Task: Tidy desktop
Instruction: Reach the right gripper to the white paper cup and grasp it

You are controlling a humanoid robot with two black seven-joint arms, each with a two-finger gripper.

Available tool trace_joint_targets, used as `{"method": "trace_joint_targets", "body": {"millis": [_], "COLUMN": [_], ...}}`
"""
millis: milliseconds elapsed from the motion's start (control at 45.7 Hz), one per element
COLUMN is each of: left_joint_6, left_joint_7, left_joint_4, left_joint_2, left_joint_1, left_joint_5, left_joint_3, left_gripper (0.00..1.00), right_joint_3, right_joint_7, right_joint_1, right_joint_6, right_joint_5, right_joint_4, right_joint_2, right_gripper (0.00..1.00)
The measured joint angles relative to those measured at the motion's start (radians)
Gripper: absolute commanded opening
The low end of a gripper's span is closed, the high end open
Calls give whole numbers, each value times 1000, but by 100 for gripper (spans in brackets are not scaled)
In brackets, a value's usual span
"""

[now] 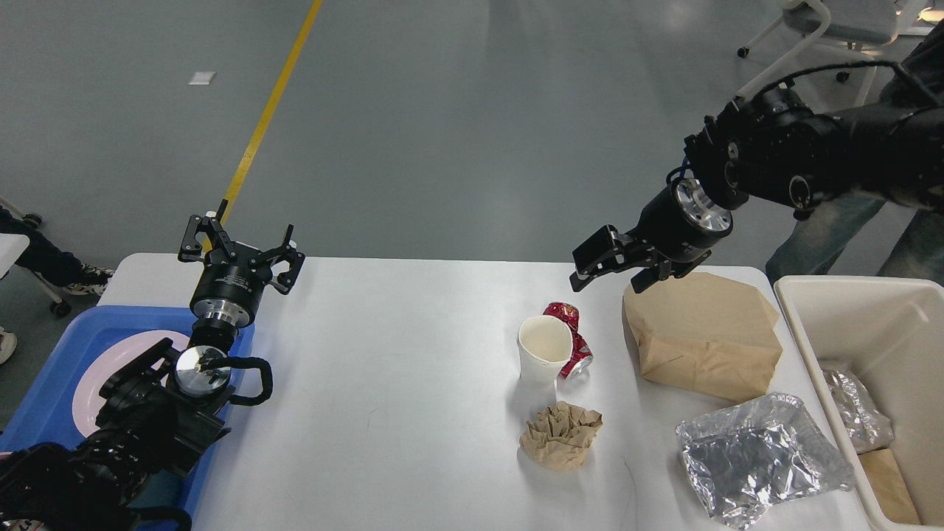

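The white desktop (398,369) fills the lower view. On its right half lie a white paper cup (544,348), a crushed red can (571,341) touching the cup, a crumpled brown paper ball (560,436), a brown paper bag (700,338) and a crumpled foil container (759,457). My right gripper (613,279) is open and empty, hovering above the bag's left edge, behind the can. My left gripper (240,237) is open and empty, raised over the desktop's far left corner.
A blue tray (51,398) with a pink plate (99,369) sits at the left edge under my left arm. A beige bin (848,295) at the right holds foil and brown paper. A person's legs and a wheeled chair stand behind the table's right side.
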Motion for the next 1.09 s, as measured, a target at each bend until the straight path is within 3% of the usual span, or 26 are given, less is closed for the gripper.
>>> {"method": "trace_joint_targets", "body": {"millis": [131,285,372,482,569,898,1095], "left_joint_6": [0,0,0,0,0,0,0], "left_joint_7": [0,0,0,0,0,0,0], "left_joint_4": [0,0,0,0,0,0,0], "left_joint_2": [0,0,0,0,0,0,0], "left_joint_1": [0,0,0,0,0,0,0], "left_joint_5": [0,0,0,0,0,0,0], "left_joint_3": [0,1,1,1,0,0,0], "left_gripper": [97,96,97,96,97,97,97], "right_joint_3": [-1,0,0,5,18,40,77], "right_joint_7": [-2,-36,-114,-248,-300,-318,-327], "right_joint_1": [37,-72,-147,-225,-255,-307,-354], "right_joint_6": [17,-99,-173,-240,-254,-260,-294], "right_joint_5": [3,46,86,137,167,194,196], "right_joint_4": [-2,-53,-71,-84,-89,-88,-110], "right_joint_2": [49,78,84,86,88,90,97], "right_gripper": [100,97,96,98,99,99,90]}}
